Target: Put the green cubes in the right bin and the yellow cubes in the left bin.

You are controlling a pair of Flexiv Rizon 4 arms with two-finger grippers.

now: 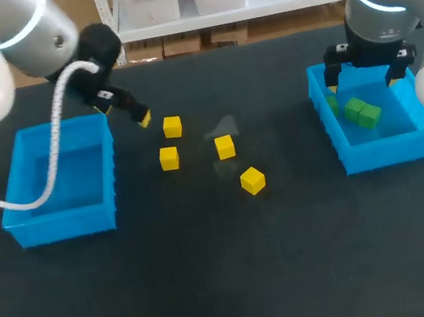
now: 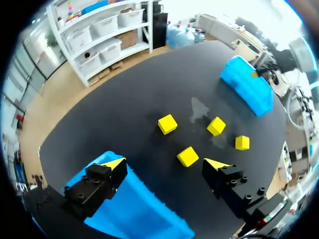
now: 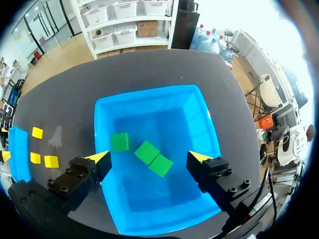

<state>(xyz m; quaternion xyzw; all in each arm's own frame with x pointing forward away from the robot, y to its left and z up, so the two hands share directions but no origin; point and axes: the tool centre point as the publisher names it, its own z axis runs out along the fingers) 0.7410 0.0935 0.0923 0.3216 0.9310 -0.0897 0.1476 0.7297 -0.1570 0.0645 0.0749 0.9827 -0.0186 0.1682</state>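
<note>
Left wrist view shows the left gripper [image 2: 165, 163], fingers apart and empty, over the left bin's [image 2: 134, 214] edge; the nearest yellow cube [image 2: 188, 156] lies flat on the table just ahead, between the finger lines. It looks small, bright and sharp-edged. The right gripper [image 3: 149, 157], also apart, hangs over the right bin [image 3: 149, 93], close to it.

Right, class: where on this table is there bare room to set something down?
Bare: the table's near half, in front of both bins; the strip between the yellow cubes and the right bin; the left bin's floor. Crowded: the middle, where four yellow cubes lie by the left gripper, and the right bin, holding three green cubes under the right gripper.
</note>
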